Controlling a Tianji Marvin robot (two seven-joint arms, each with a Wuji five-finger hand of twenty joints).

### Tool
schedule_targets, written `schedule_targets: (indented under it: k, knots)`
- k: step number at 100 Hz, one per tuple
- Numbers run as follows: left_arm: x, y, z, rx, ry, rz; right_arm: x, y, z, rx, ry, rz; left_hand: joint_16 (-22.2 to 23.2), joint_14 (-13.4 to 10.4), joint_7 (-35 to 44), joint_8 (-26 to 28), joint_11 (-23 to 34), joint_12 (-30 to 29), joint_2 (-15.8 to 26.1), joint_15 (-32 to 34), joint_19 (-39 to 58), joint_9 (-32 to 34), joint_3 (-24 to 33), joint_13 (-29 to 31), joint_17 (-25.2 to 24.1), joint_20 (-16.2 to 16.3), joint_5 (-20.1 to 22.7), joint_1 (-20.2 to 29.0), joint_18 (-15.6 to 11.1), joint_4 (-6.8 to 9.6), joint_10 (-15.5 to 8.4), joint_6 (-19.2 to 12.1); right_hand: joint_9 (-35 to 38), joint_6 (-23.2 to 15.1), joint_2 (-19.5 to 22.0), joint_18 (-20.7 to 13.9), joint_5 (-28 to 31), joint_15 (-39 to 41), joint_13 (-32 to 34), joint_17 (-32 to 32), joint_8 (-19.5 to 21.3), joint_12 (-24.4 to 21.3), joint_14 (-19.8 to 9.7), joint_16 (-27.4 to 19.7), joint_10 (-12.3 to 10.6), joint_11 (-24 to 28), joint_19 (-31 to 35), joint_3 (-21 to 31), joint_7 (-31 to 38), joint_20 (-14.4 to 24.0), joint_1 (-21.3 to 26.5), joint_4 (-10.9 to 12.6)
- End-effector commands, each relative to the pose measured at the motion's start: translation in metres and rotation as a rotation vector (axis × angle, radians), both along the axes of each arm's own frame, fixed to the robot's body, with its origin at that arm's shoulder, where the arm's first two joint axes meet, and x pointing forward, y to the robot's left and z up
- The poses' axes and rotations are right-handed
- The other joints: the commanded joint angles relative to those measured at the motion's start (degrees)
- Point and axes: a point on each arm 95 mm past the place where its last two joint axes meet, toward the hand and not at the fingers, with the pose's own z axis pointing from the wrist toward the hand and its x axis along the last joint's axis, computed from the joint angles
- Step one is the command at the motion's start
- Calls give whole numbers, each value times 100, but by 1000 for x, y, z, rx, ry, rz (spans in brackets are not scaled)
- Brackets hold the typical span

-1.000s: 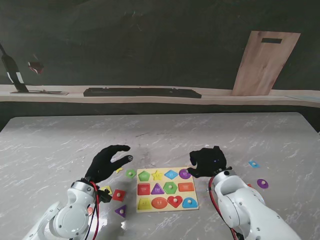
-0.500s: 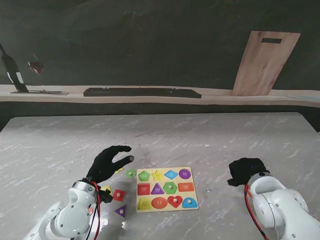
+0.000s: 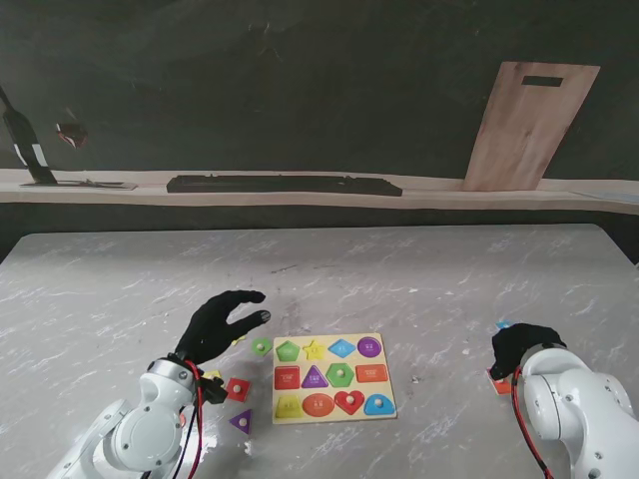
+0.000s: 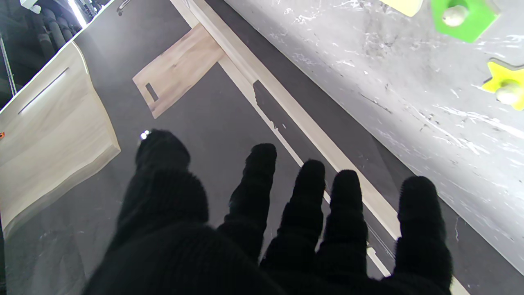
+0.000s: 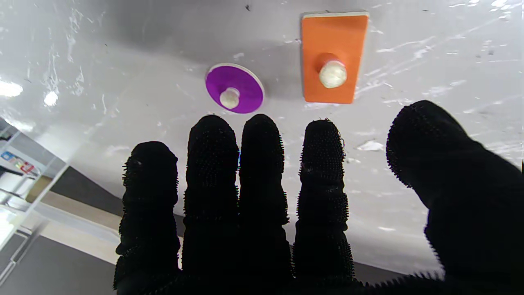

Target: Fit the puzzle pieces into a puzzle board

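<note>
Right fingers: the right hand (image 5: 286, 213) held nothing; four fingers (image 5: 211, 164) lay side by side, the thumb stood apart, all above the worktop (image 5: 123, 102).
Left fingers: the left hand (image 3: 222, 324) was spread and empty, raised over the worktop just left of the puzzle board (image 3: 333, 377).
Right wrist view only: an orange rectangle piece (image 5: 335, 57) and a purple circle piece (image 5: 235, 88) lay flat past the fingertips, near each other but apart, each with a pale knob.
Stand view of the same spot: the right hand covered most of this; only an orange sliver showed at its nearer edge and a blue piece (image 3: 502, 325) at its farther edge.
Left wrist view: a green piece (image 4: 464, 16) and a yellow star piece (image 4: 505, 84) showed at the frame edge.
Loose pieces, left: a red piece (image 3: 238, 389) and a purple triangle piece (image 3: 241, 421) lay on the worktop beside the board.
Board: it lay between the two arms, most of its slots empty, with coloured bottoms.
Background: a wooden cutting board (image 3: 529, 125) leaned on the wall.
Writing: none legible.
</note>
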Motion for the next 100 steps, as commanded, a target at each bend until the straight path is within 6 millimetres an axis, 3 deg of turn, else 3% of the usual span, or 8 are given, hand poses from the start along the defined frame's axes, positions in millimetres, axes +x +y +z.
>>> schedule_targets:
  k: [1,28,100]
  knots:
    - [0,-1,0,-5,4,-1,1,-2,-4,-7,16,-9,13,51,-66,-28,-61,-80,196,-37,-26,-5,-62,23,-23,-54,58,109,-968,125,-26,-50,36,75,-188,5,160,216,161,107,-60,44,-84,82,-47,172,174,213,240,37,92,-170]
    - [0,-2,0,-3,5,-1,7,-3,-14,1,45,-47,13,47,-62,-25,-58,-79,187,-34,-28,-3,-61,27,-25,-55,66,116,-975,124,-32,-44,331,77,50,134,513,374,408,278,-28,54,1,123,20,230,340,12,307,129,-109,-251]
    - [0,-2,-1,-2,10,-4,10,-7,-26,3,72,-94,12,52,-54,-24,-55,-80,194,-35,-30,-12,-62,25,-28,-56,59,116,-978,124,-31,-45,633,-200,146,202,684,480,637,440,-384,53,44,120,4,243,449,-3,703,173,178,-474]
